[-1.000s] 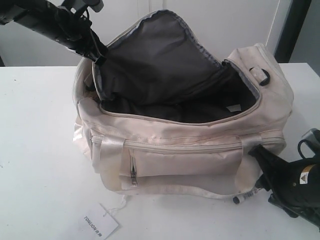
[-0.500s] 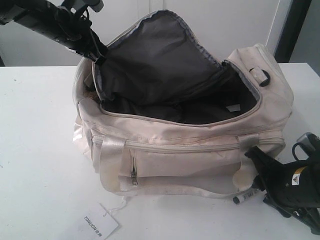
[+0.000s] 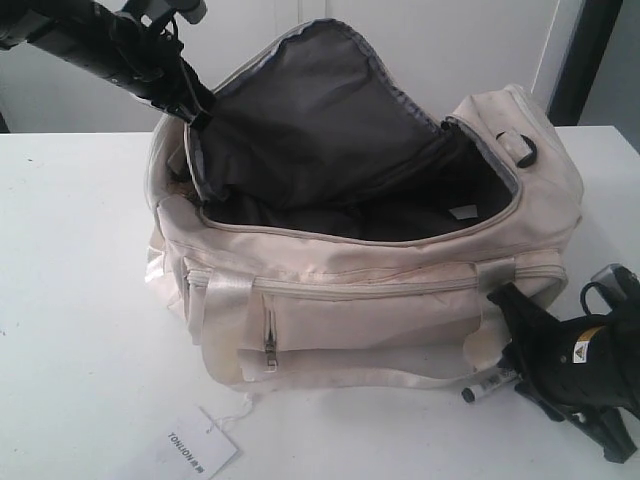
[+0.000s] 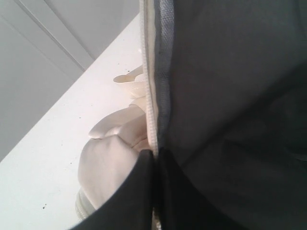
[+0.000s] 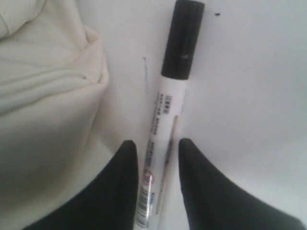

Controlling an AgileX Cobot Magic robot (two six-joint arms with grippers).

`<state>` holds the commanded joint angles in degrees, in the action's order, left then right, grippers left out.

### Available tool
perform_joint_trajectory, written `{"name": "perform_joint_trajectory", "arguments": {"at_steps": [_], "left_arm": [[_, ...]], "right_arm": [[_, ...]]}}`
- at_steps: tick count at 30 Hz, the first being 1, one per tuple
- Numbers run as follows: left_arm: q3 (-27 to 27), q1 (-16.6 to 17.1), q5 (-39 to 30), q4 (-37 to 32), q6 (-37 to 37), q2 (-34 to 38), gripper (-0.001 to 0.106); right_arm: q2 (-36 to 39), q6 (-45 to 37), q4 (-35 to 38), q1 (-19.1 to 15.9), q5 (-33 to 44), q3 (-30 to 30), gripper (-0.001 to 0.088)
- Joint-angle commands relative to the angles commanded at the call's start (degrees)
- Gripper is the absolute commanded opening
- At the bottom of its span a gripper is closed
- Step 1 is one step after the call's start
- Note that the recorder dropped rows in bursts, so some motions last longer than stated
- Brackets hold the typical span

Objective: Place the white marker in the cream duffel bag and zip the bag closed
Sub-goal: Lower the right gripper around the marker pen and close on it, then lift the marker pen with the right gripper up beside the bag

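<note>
**A:** Two black fingers of the right claw [image 5: 156, 143] are set apart, one on each side of the white barrel of the marker [image 5: 169, 103] and very close to it. A firm clamp cannot be confirmed.

**B:** Where is the marker found?

**A:** It lies flat on the table [image 3: 80, 300], just beside the near right-hand corner of the bag [image 3: 370, 310], outside it. The bag's flap is pinched in the closed left claw [image 4: 156, 154] and held up, so the dark lining is exposed.

**B:** How should the marker be handled?

**A:** It is judged light, stiff and smooth, so it could roll or slip. It is best taken across the printed barrel near the middle, not by the black cap, which might be pulled off.
</note>
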<state>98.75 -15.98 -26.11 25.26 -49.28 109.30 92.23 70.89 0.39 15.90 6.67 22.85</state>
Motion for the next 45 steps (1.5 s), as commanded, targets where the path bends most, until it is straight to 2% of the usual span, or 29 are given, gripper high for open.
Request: {"name": "perform_joint_trajectory", "arguments": {"at_steps": [4,5,13,21,33,45], "left_arm": [[0.0,0.0,0.0,0.0,0.0,0.0,0.000],[0.0,0.0,0.0,0.0,0.0,0.0,0.000],[0.0,0.0,0.0,0.0,0.0,0.0,0.000],[0.0,0.0,0.0,0.0,0.0,0.0,0.000],[0.0,0.0,0.0,0.0,0.0,0.0,0.000],[0.0,0.0,0.0,0.0,0.0,0.0,0.000]], "right_arm": [[0.0,0.0,0.0,0.0,4.1,0.0,0.0006],[0.0,0.0,0.0,0.0,5.1,0.0,0.0000],[-1.3,1.8,0.0,0.0,11.3,-0.1,0.0000],[-7.2,3.3,0.0,0.0,15.0,-0.1,0.0000],[-19.8,3.4,0.0,0.0,13.4,-0.1,0.0000],[-25.2,0.8,-0.4,0.0,11.3,-0.1,0.0000]]}}
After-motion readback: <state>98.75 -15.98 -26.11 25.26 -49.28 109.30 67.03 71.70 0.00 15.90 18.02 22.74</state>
